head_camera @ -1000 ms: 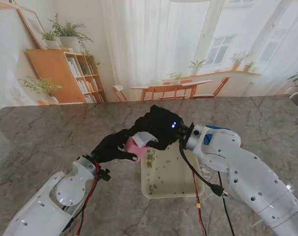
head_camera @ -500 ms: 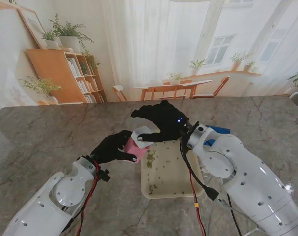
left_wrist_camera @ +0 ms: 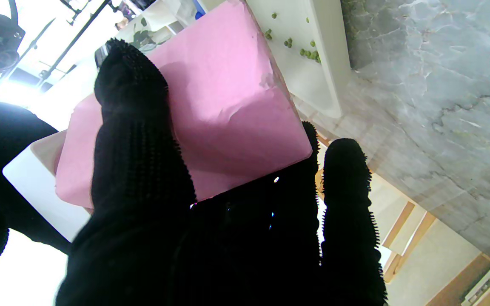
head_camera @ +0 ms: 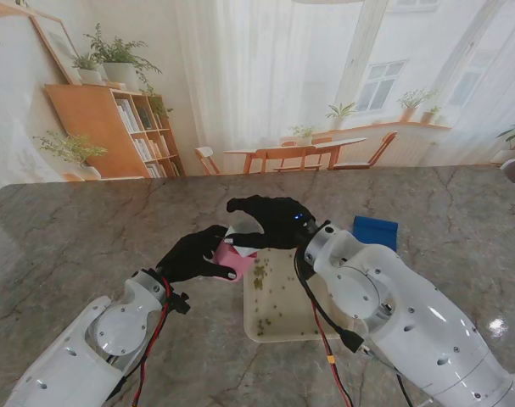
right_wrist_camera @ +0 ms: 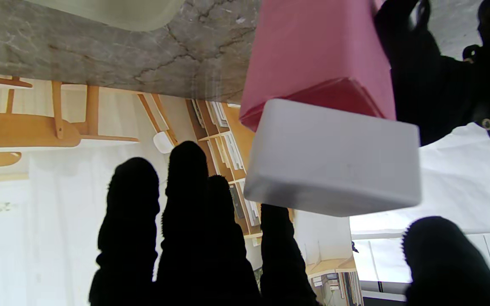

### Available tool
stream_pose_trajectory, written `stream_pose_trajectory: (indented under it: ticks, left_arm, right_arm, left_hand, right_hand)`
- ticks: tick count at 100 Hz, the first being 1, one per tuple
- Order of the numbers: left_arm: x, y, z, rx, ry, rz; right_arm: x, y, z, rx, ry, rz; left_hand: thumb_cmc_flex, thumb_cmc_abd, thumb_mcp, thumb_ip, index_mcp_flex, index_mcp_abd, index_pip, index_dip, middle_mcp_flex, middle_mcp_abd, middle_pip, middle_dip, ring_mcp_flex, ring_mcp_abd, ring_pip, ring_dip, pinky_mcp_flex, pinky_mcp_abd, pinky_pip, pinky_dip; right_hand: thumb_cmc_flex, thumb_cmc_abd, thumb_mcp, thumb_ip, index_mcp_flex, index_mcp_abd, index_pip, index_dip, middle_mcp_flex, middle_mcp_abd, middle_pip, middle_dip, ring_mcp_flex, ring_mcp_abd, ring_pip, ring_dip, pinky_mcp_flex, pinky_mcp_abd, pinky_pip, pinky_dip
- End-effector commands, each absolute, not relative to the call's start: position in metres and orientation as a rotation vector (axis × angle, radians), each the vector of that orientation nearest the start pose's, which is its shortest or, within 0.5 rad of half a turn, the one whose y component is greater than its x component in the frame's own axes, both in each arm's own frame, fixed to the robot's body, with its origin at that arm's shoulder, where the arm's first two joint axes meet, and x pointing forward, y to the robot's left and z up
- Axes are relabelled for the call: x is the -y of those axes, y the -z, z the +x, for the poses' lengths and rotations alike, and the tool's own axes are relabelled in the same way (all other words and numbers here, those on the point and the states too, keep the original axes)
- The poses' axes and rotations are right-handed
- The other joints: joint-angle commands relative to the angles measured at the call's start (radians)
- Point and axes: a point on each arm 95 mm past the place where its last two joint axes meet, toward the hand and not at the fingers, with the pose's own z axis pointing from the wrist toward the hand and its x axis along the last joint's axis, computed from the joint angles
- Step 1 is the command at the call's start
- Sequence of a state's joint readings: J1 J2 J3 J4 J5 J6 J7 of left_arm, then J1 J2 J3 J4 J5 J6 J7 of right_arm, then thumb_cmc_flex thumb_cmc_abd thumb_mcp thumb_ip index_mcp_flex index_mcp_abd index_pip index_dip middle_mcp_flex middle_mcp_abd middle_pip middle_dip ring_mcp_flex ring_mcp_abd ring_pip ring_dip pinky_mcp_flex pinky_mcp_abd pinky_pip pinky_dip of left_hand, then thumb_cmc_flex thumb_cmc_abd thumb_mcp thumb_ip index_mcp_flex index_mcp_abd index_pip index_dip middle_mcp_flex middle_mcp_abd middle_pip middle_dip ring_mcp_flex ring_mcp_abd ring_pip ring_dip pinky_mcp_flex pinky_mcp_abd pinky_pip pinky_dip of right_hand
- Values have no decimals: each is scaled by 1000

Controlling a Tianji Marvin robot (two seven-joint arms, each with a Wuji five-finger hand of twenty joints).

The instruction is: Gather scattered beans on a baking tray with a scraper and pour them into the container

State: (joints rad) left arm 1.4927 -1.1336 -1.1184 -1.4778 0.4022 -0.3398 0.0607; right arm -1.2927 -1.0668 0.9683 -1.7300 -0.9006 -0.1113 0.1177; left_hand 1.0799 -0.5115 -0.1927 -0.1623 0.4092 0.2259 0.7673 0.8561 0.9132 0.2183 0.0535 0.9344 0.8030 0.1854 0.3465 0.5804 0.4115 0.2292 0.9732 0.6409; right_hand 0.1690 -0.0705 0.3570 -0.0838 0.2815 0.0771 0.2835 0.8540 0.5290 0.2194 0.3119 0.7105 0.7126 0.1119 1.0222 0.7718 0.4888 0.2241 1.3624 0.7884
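Observation:
My left hand [head_camera: 193, 253] is shut on a pink container [head_camera: 237, 259] with a white piece at its mouth, holding it at the far left corner of the cream baking tray [head_camera: 250, 326]. The left wrist view shows my fingers [left_wrist_camera: 138, 140] wrapped over the pink container [left_wrist_camera: 232, 106]. Just beyond it my right hand [head_camera: 270, 221] is open, with fingers spread. In its wrist view the white piece [right_wrist_camera: 334, 157] sits between thumb and fingers [right_wrist_camera: 189, 199] without being gripped. Green beans [head_camera: 260, 274] lie piled by the pink container and scattered over the tray. A blue object lies right of the tray.
The grey marble table [head_camera: 87, 237] runs wide on both sides and ends at a printed backdrop behind. My right forearm [head_camera: 384, 305] covers the tray's right side. Its red and black cables [head_camera: 325, 335] hang over the tray's near right corner.
The right hand has turned but is still at the white piece. Its forearm swung nearer to me, uncovering the blue object. The left hand kept hold of the pink container.

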Motion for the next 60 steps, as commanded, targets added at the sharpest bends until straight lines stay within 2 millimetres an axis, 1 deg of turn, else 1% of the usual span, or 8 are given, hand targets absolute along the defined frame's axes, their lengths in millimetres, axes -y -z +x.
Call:
stream_pose_trajectory:
  ticks: [1, 13, 21, 27, 31, 37, 52, 60]
  left_arm:
    - [42, 333, 402, -1301, 2178, -1554]
    - [43, 333, 402, -1301, 2180, -1552]
    - [42, 333, 402, -1300, 2181, -1552]
    - [42, 333, 402, -1299, 2181, -1552]
    - [42, 333, 402, -1298, 2180, -1552]
    - [42, 333, 402, -1296, 2180, -1552]
    - [42, 333, 402, -1296, 2180, -1552]
    - [42, 333, 402, -1296, 2180, -1552]
  right_arm:
    - [-106, 228, 419, -1755, -1756, 857]
    - [-107, 227, 420, -1791, -1740, 825]
    - [-108, 228, 422, -1779, -1758, 797]
    - [-108, 228, 424, -1760, -1779, 772]
    - [-108, 227, 425, -1757, -1794, 755]
    - [-107, 227, 427, -1752, -1810, 739]
    - [-106, 226, 430, -1767, -1841, 690]
    - [-105, 226, 431, -1770, -1860, 653]
  left_hand:
    - [189, 197, 215, 121, 96, -130, 289, 87, 126, -170, 146, 72, 37, -41, 40, 15, -8, -3, 7, 25]
    - [189, 196, 215, 121, 97, -129, 290, 87, 126, -170, 146, 72, 38, -40, 41, 15, -8, -3, 8, 25]
    - [189, 196, 215, 121, 96, -129, 289, 87, 125, -170, 145, 71, 37, -40, 40, 15, -8, -4, 7, 25]
    - [189, 196, 215, 121, 97, -129, 290, 87, 126, -170, 145, 72, 37, -40, 40, 15, -8, -3, 8, 25]
    - [189, 197, 215, 121, 96, -129, 289, 86, 125, -171, 145, 72, 35, -41, 40, 14, -8, -3, 7, 25]
    - [189, 196, 214, 120, 97, -130, 290, 87, 126, -169, 145, 72, 37, -40, 40, 15, -7, -5, 8, 25]
    - [189, 197, 214, 121, 96, -129, 289, 87, 126, -170, 145, 71, 36, -41, 40, 15, -8, -2, 8, 25]
    - [189, 197, 214, 121, 96, -128, 289, 86, 126, -170, 145, 72, 36, -40, 40, 15, -8, -2, 8, 25]
  right_hand:
    - [6, -33, 42, 32, -21, 4, 19, 37, 12, 0, 18, 33, 22, -34, 21, 7, 44, -48, 38, 10]
    - [134, -147, 100, 39, -6, -21, 66, 88, 52, -50, 91, 55, 91, -110, -23, -60, 156, -130, -6, -88]
    - [262, -237, 143, 51, 80, -67, 186, 154, 124, -101, 186, 45, 146, -138, -126, -154, 212, -164, -83, -187]
    - [259, -318, 343, 41, 123, -102, 280, 161, 165, -131, 257, 14, 184, -172, -166, -200, 253, -200, -110, -245]
    - [241, -366, 497, 21, 130, -128, 346, 154, 188, -149, 297, 2, 204, -191, -192, -220, 278, -225, -130, -266]
    - [251, -412, 610, 6, 125, -162, 429, 128, 215, -174, 341, -9, 232, -219, -220, -241, 310, -260, -155, -290]
    - [322, -485, 726, -9, 79, -205, 538, 13, 229, -211, 382, -45, 270, -274, -263, -271, 360, -326, -200, -320]
    - [375, -556, 763, -104, 63, -223, 579, -29, 232, -226, 397, -41, 288, -285, -280, -285, 380, -356, -218, -328]
